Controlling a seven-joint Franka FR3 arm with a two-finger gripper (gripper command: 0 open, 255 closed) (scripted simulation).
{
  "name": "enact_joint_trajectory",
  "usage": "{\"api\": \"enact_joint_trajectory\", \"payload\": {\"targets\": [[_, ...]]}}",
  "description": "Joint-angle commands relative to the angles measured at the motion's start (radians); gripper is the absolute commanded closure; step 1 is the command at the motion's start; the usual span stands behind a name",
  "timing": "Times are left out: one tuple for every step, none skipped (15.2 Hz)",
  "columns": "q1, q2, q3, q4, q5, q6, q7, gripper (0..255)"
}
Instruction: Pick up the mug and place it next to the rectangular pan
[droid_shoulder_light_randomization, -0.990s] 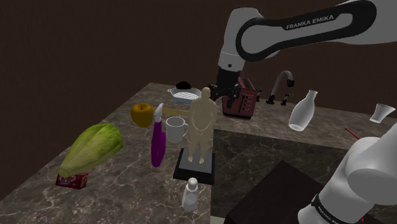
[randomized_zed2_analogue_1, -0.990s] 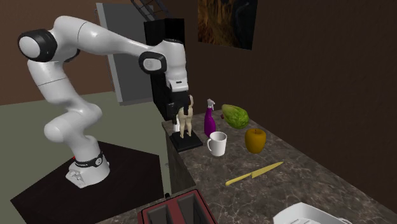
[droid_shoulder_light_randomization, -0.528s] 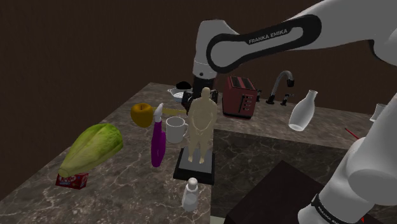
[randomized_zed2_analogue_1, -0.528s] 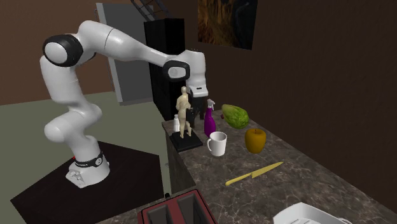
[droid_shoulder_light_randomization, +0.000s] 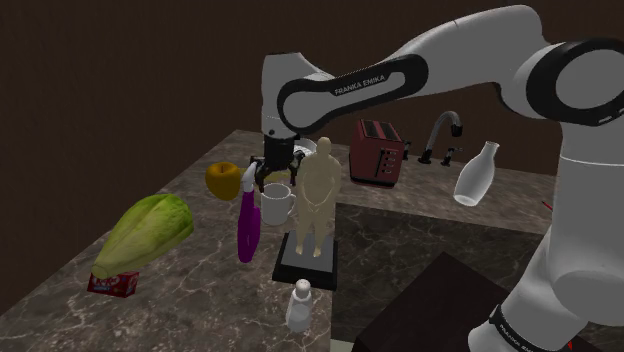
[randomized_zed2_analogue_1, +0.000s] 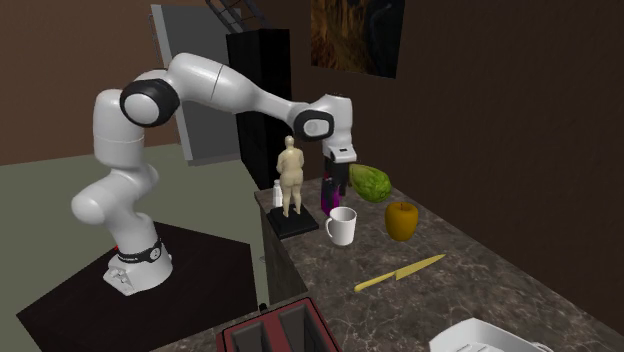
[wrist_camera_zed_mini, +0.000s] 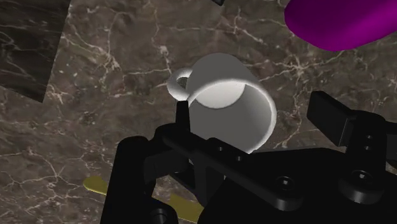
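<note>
The white mug (droid_shoulder_light_randomization: 277, 205) stands upright on the dark marble counter (droid_shoulder_light_randomization: 190, 290), between a purple spray bottle (droid_shoulder_light_randomization: 247, 225) and a tan statue (droid_shoulder_light_randomization: 316, 205). My black gripper (droid_shoulder_light_randomization: 270, 174) hangs just above the mug, pointing down, open. In the wrist view the mug (wrist_camera_zed_mini: 226, 108) lies under the gripper (wrist_camera_zed_mini: 254, 113), its handle toward one black fingertip (wrist_camera_zed_mini: 182, 114); the fingers stand apart and do not touch it. In the second exterior view the gripper (randomized_zed2_analogue_1: 333, 188) is over the mug (randomized_zed2_analogue_1: 342, 227), and the white rectangular pan (randomized_zed2_analogue_1: 480, 338) shows at the bottom right corner.
Near the mug are a yellow pepper (droid_shoulder_light_randomization: 223, 180), a lettuce (droid_shoulder_light_randomization: 148, 232) and a yellow knife (randomized_zed2_analogue_1: 400, 272). A red toaster (droid_shoulder_light_randomization: 377, 152), a faucet (droid_shoulder_light_randomization: 443, 135) and a white vase (droid_shoulder_light_randomization: 476, 173) stand further back. A small white shaker (droid_shoulder_light_randomization: 299, 305) is at the counter's edge.
The arm has swung from beside the toaster toward the shoulder view's left, past the statue, and now holds the gripper above the mug. The fingers stayed open.
</note>
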Motion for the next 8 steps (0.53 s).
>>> {"api": "enact_joint_trajectory", "payload": {"targets": [[0.03,0.096,-0.008,0.105,-0.04,-0.019,0.031,0],[0.047,0.142,-0.013,0.158,-0.056,-0.031,0.043,0],[0.055,0.163,-0.016,0.184,-0.063,-0.038,0.048,0],[0.055,0.167,-0.018,0.177,-0.065,-0.026,0.049,0],[0.055,0.172,-0.019,0.17,-0.067,-0.015,0.05,0],[0.055,0.176,-0.021,0.163,-0.069,-0.004,0.052,0],[0.054,0.181,-0.022,0.156,-0.071,0.007,0.053,0],[0.054,0.186,-0.023,0.15,-0.073,0.017,0.054,0]]}}
